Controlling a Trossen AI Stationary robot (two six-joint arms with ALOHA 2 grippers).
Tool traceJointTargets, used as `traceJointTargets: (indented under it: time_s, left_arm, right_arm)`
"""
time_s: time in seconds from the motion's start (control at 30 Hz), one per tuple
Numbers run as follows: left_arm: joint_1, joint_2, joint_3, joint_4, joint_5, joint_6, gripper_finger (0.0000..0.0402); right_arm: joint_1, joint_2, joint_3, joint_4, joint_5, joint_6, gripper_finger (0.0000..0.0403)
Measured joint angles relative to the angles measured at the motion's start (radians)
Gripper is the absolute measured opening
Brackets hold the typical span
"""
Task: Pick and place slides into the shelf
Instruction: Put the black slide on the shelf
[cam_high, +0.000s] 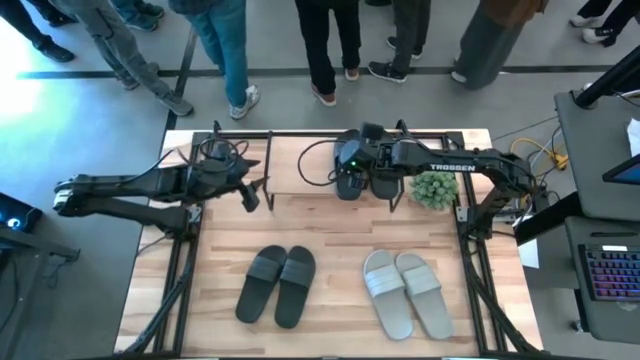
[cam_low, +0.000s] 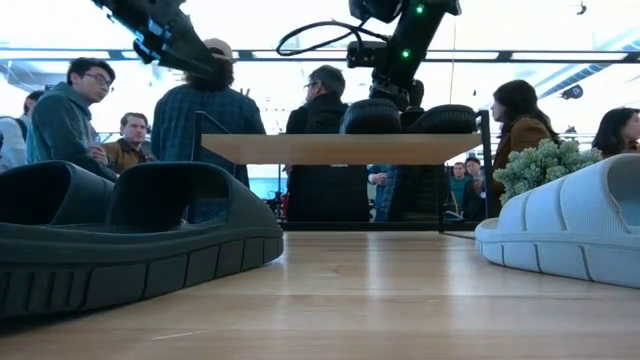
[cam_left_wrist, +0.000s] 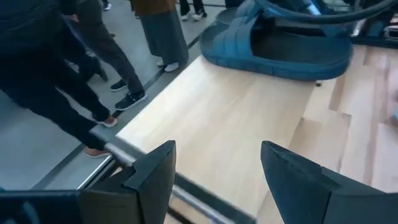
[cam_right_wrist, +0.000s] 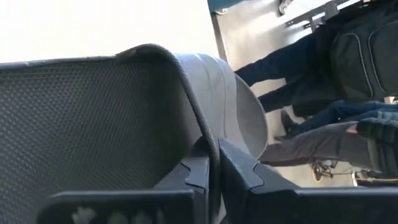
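Dark slides (cam_high: 362, 180) on shelf (cam_high: 300, 196)

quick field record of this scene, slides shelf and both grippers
on shelf: two dark slides on the shelf top board
on table: dark pair, light grey pair
right gripper: over the shelf, fingers shut on a dark slide's strap
left gripper: open, empty, above the shelf's left end
other: small plant beside the shelf

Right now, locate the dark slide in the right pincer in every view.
High view: dark slide on the shelf, top centre, under the right pincer.
Low view: on the shelf's upper board, centre.
Left wrist view: far end of the board.
Right wrist view: strap pinched, foreground.
Shared landmark: the shelf.
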Motion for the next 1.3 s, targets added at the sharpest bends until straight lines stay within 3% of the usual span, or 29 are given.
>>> traceJointTargets:
  time_s: [0.53,0.83,0.97,1.13,1.3]
  left_arm:
    - [0.0,0.134,0.105,0.028,0.04,0.002,0.0221]
    - [0.001,0.168,0.117,0.035,0.044,0.004,0.0221]
    - [0.026,0.206,0.117,0.11,0.136,0.028,0.0221]
    - [0.123,0.292,0.118,0.26,0.304,0.037,0.0215]
    - [0.222,0.409,0.165,0.315,0.377,0.037,0.0166]
  right_arm:
    - [0.004,-0.009,0.014,-0.04,0.025,0.017,0.0187]
    - [0.046,-0.101,0.015,-0.065,0.034,0.071,0.0196]
    - [0.09,-0.155,0.046,-0.114,0.038,0.121,0.0196]
    - [0.118,-0.236,0.088,-0.232,0.04,0.376,0.0193]
    - [0.116,-0.333,0.088,-0.37,0.034,0.636,0.0173]
